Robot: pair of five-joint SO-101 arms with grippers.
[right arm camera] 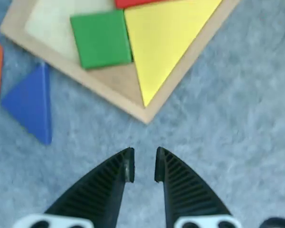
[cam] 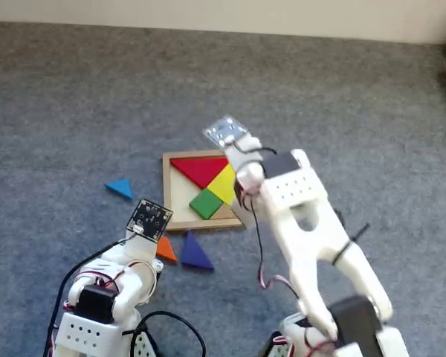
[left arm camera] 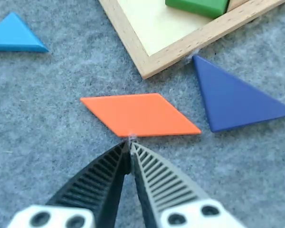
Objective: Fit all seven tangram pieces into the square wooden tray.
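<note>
**High view.** Fixed, set off the robot, above the bench (cam: 74,89) and facing steeply down. It stands far off, with the whole wooden tray (cam: 166,193) near mid-frame.

**Left wrist view.** Carried on the left wrist, facing down along the left tool (left arm camera: 130,142). It sits very close to the bench and takes in one tray corner (left arm camera: 147,66).

**Right wrist view.** Carried on the right wrist, facing down along the right tool (right arm camera: 143,164). It is also close and takes in a neighbouring tray corner (right arm camera: 142,111).

**Shared ground.** All three views see the green square (cam: 206,203) inside the tray. They also share the dark blue triangle (cam: 195,253) and orange parallelogram (cam: 166,249) just outside the tray.
</note>
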